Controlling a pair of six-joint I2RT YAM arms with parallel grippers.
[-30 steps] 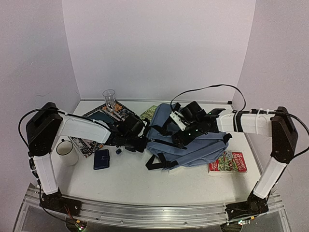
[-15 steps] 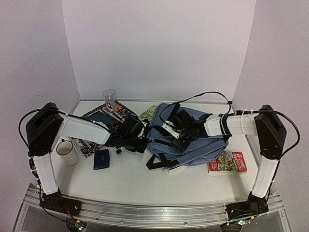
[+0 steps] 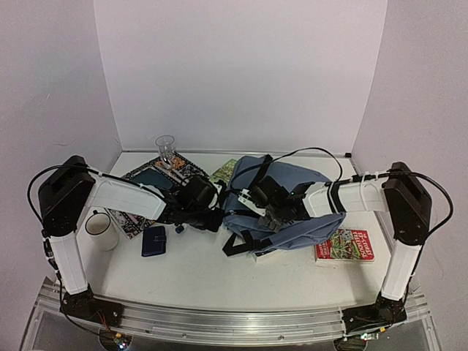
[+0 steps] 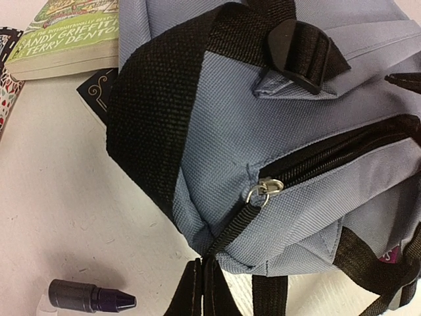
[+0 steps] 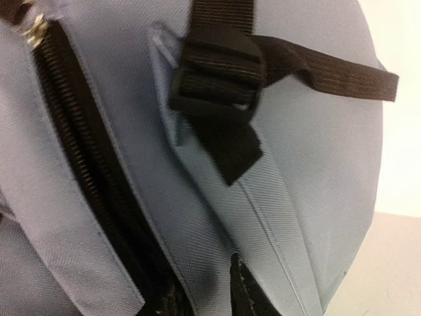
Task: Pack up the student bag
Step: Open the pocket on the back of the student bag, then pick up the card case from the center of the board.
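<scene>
The white table (image 3: 219, 281) carries the bag (image 3: 311, 219), a soft, rounded grey-blue pack of woven cloth that lies on its side right of centre, between the two arms, with coarse black webbing straps over it. The left gripper (image 3: 213, 218) is at the bag's left end, its fingers closed, and seems to pinch the black tape that runs down from the metal ring (image 4: 264, 191) of the dark toothed zip (image 4: 329, 153). The right gripper (image 3: 265, 213) presses down on the bag's top near a black plastic buckle (image 5: 217, 72). Its dark fingertips (image 5: 240, 289) sit a little apart against the cloth, but the wrist view is too tight to tell whether they hold any. A glossy red book (image 3: 345, 245) lies flat just right of the bag, and a green paperback (image 4: 66, 36) is tucked partly under its far-left corner. A white mug (image 3: 99, 228) stands at the far left and a clear glass (image 3: 166, 148) at the back. A navy wallet (image 3: 154, 240) lies flat near the left gripper, and a stubby purple crayon (image 4: 92, 296) lies beside it.
</scene>
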